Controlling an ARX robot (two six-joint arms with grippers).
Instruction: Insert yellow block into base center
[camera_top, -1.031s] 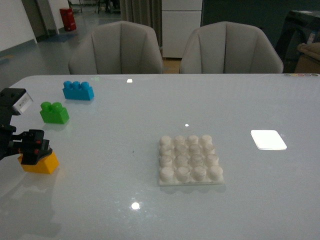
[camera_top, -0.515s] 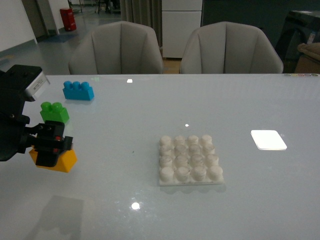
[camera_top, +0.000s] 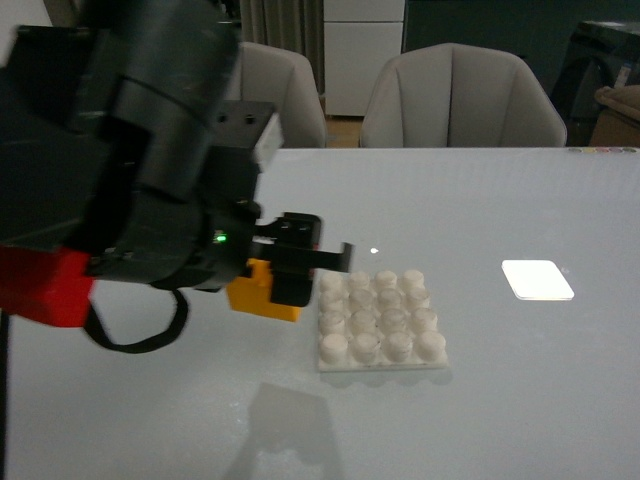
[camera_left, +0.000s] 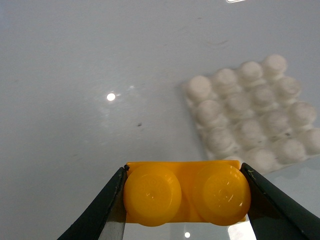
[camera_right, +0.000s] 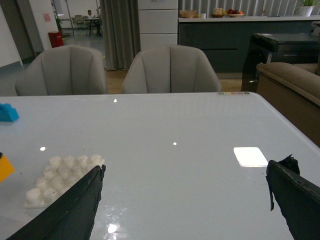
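1 yellow block (camera_left: 186, 192), 2 studs up, is clamped by its short ends in the closed fingers of the left end effector (camera_top: 292, 272). It is held off the surface (camera_top: 480, 200), just beside the left edge of the base (camera_top: 380, 318), whose 16 studs are all uncovered. Well apart, the right end effector (camera_right: 182, 200) is spread wide, gripping nothing.
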